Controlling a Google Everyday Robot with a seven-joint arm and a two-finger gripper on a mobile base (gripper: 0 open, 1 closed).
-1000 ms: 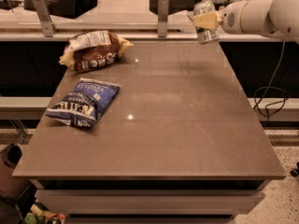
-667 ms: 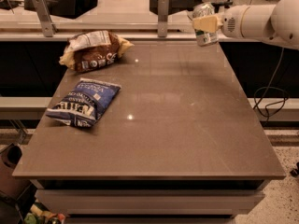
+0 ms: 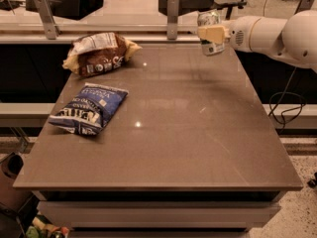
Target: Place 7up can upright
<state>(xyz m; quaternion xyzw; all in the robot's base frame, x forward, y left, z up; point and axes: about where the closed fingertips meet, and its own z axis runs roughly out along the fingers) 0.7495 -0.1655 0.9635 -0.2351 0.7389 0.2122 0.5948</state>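
One can is all I have to deal with: my gripper [image 3: 212,33] is clamped around the middle of the 7up can [image 3: 208,18], with a pale finger pad pressed across its front and the can's top and bottom showing above and below it. I hold it close to upright, at most slightly leaning, over the far right corner of the table [image 3: 198,133]. Its base looks to be a little above the surface, though I cannot tell how much gap remains. My arm [image 3: 267,33] reaches in from the right, level with the can. The brown chip bag [image 3: 96,53] lies at the far left and the blue chip bag [image 3: 89,109] nearer on the left, both well apart from where I am, so nothing crowds the spot below. I judge the pick-up and carry finished and the setting down not yet made. The next move calls for a straight descent, keeping the can's axis vertical until its base sits flat on the tabletop. Only then should I part the fingers, gently, so I do not nudge it over so near the edge.
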